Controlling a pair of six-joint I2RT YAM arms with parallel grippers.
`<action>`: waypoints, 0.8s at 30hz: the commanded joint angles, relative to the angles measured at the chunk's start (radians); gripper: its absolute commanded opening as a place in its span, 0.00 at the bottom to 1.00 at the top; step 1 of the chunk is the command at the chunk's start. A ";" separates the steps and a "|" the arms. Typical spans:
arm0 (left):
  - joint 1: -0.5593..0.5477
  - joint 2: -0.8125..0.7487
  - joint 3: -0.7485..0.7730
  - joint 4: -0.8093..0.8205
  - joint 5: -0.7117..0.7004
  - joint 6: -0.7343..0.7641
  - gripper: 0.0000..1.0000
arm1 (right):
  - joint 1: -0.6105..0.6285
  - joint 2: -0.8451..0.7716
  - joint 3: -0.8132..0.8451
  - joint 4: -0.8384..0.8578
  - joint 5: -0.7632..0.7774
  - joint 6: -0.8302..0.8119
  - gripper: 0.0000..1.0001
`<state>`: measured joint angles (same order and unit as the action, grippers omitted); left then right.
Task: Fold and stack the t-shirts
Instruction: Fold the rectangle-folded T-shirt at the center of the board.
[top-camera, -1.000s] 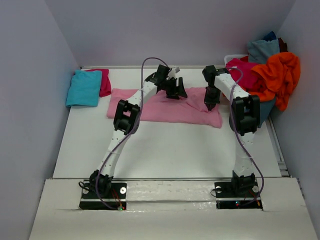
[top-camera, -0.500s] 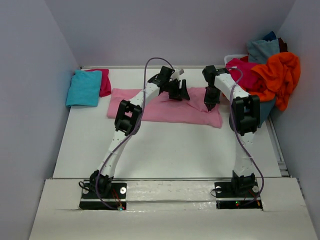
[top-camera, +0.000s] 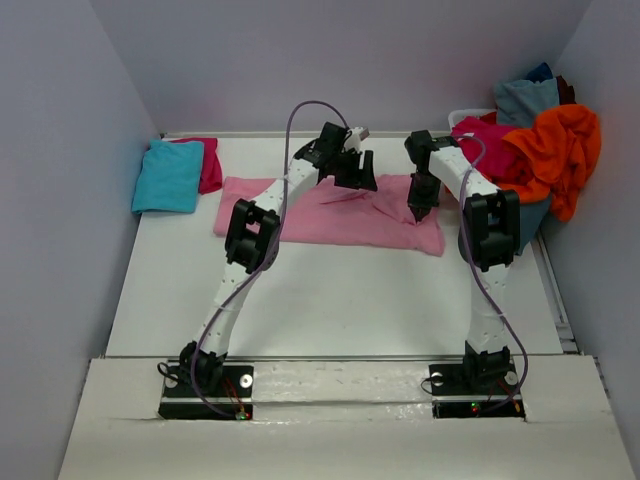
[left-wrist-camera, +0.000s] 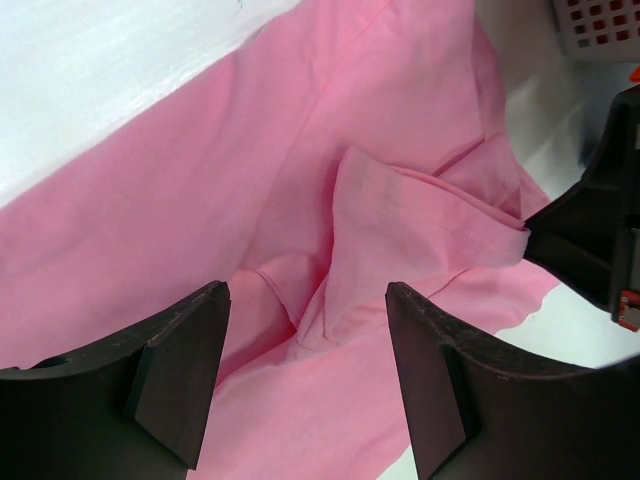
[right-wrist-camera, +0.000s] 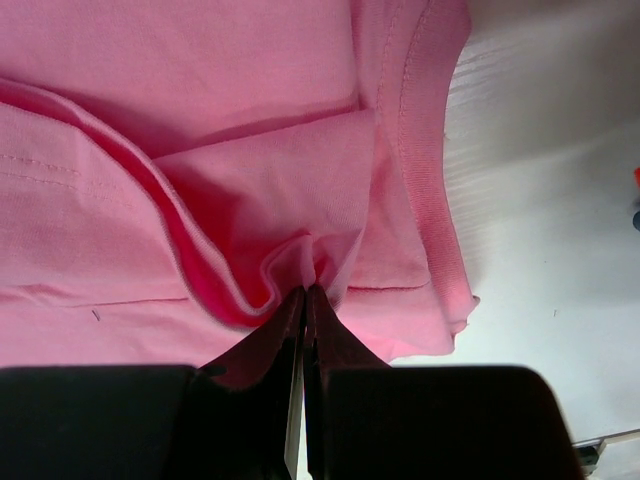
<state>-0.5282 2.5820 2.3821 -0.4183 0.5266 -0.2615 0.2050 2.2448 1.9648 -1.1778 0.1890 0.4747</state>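
White table (top-camera: 330, 300) carries a pink shirt (top-camera: 335, 222) at its far side. Left gripper (top-camera: 356, 176) hangs wide open over it; right gripper (top-camera: 419, 212) pinches a fold, fingers closed.

Spread t-shirt (top-camera: 320, 218) across the far part of the table (top-camera: 330, 300), both grippers over it.

The cloth lies directly beneath the left gripper (top-camera: 355, 172) and runs well out to its left. The right gripper (top-camera: 418, 212) sits on the cloth near its right end. A raised fold (left-wrist-camera: 400, 215) lies between the two grippers. Far to the left of the left gripper, two folded t-shirts (top-camera: 170, 175) lie one partly on the other. Right of and behind the right gripper, a heap of t-shirts (top-camera: 545, 145) sits in a basket (top-camera: 470, 113).
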 joint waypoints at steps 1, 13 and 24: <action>-0.001 -0.111 -0.004 0.026 0.015 0.033 0.75 | 0.005 -0.004 0.043 0.003 -0.010 -0.004 0.07; -0.001 -0.076 -0.029 0.124 0.205 -0.008 0.74 | 0.005 0.009 0.062 -0.006 -0.005 -0.007 0.07; -0.010 -0.036 -0.038 0.130 0.234 -0.016 0.74 | 0.005 0.025 0.078 -0.008 -0.013 -0.007 0.07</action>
<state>-0.5301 2.5607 2.3497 -0.3233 0.7269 -0.2729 0.2050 2.2601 2.0003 -1.1812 0.1829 0.4744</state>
